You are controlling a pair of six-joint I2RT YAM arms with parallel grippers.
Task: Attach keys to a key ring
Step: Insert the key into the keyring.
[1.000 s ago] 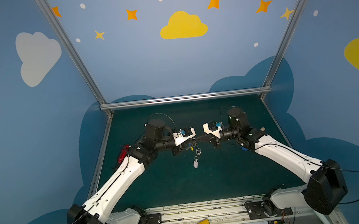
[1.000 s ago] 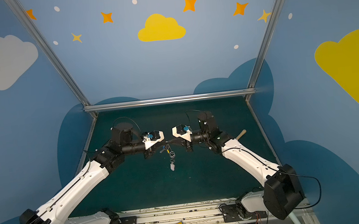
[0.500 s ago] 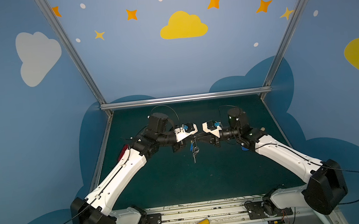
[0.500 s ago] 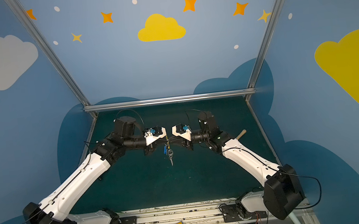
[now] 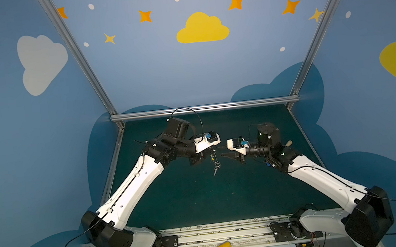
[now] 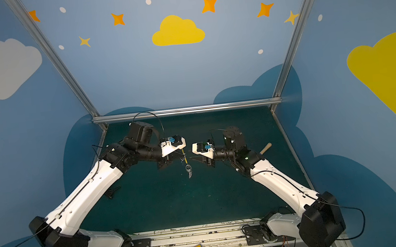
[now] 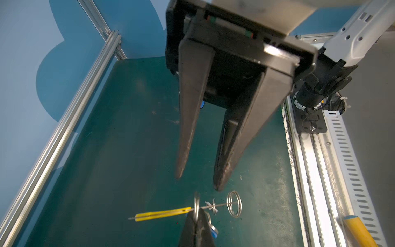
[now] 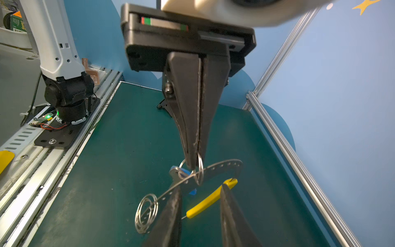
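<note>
- Since a second ago the right gripper [image 7: 198,182] has let go. Its jaws now stand apart and empty. The left gripper has stayed near the middle of both top views.
- The key ring [image 8: 222,165] hangs in the air at mid-frame of the right wrist view, above the green mat [image 8: 119,171].
- The key [image 8: 181,172] with the blue tag sits on the perforated band by a small split ring [image 8: 202,171]. A coiled ring [image 7: 234,204] rides the same band, toward the lower left of the right wrist view.
- The left gripper [image 8: 193,165] is clenched on a split ring that the band hangs from. Keep that pinch firm, since it alone carries the hoop.
- The yellow sleeve [image 8: 210,201] shows between your right fingers [image 8: 168,216]. Whether it touches one of them is unclear.
- The step in hand looks like a re-grasp. Close the right jaws slowly on the sleeve to steady the hoop. Avoid jolting it, or the coiled ring may slide off the band's free end.
</note>
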